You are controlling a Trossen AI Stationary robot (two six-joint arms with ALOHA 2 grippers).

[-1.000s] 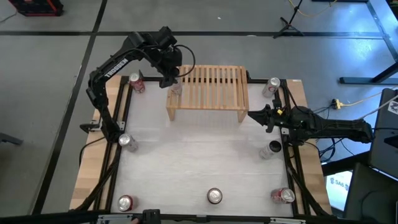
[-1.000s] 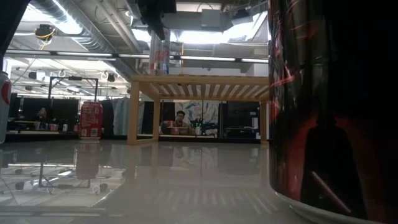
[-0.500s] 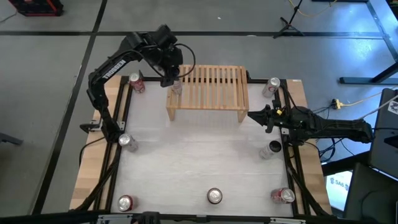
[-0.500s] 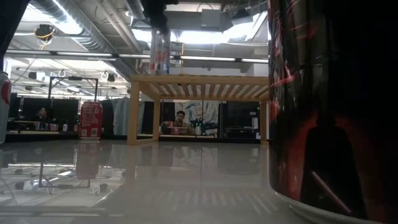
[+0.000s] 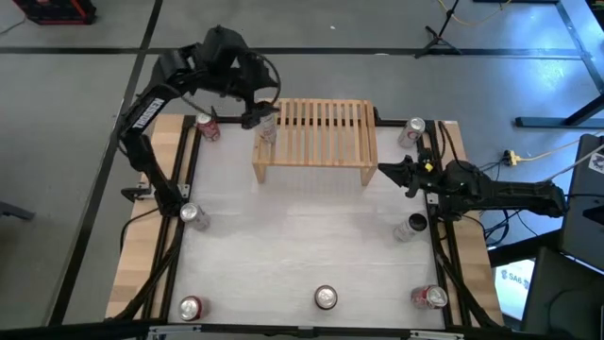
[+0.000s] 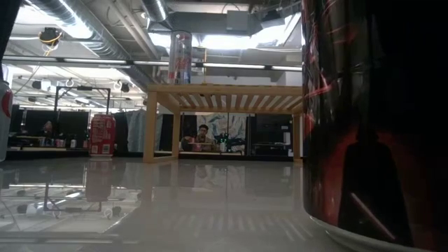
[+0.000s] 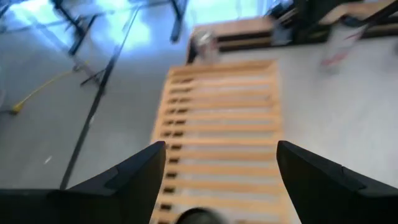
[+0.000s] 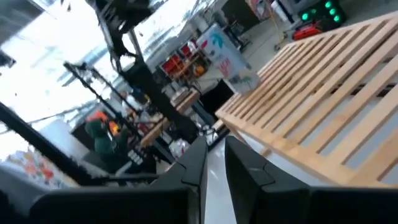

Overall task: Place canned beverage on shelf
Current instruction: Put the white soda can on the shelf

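The pale wooden shelf (image 5: 318,142) stands at the far middle of the table. A silver and red canned beverage (image 6: 181,57) stands upright on the shelf's slatted top, at its left end (image 5: 268,130). My left gripper (image 5: 255,114) hangs open above and just left of that can, touching nothing. In the left wrist view its fingers (image 7: 140,180) spread wide over the slats (image 7: 217,134), and the can's top (image 7: 195,217) shows at the picture's bottom edge. My right gripper (image 5: 385,172) waits shut off the shelf's right end (image 8: 214,163).
Loose cans stand around the table's rim: far left (image 5: 208,126), far right (image 5: 412,131), left (image 5: 193,215), right (image 5: 411,227), and three along the near edge (image 5: 326,297). A dark can (image 6: 371,119) fills the low view's right. A person sits beyond the table (image 6: 204,133).
My left gripper has risen from the can's top, drawn back toward the table's far left and tipped closer to level. The can stays upright on the shelf's left end. The gripper has left the low view.
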